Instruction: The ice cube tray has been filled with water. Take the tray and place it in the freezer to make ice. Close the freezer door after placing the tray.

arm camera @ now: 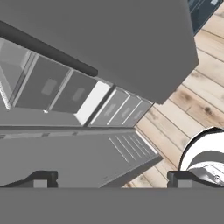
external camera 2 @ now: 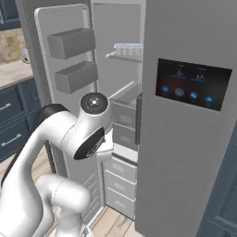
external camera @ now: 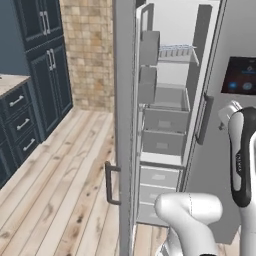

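Note:
The ice cube tray (external camera: 175,50) (external camera 2: 128,47) lies on the upper shelf inside the freezer (external camera: 167,117) (external camera 2: 121,111), its pale blue water cells just visible. The freezer door (external camera: 124,125) (external camera 2: 65,65) stands wide open, with its dark bar handle (external camera: 111,183) on the outer side and two grey bins on its inner side. In the hand view my gripper (arm camera: 111,181) is open with nothing between its fingertips (arm camera: 40,180). It hangs at about bar-handle height in front of the fridge, well clear of the open door's lower part (arm camera: 65,153).
The fridge door with the dark display panel (external camera 2: 192,83) (external camera: 242,75) is shut on the right, its bar handle (external camera: 205,119) (arm camera: 43,48) beside the opening. Dark blue cabinets (external camera: 42,70) and a counter stand to the left. Wood floor (external camera: 60,190) lies open left of the freezer door.

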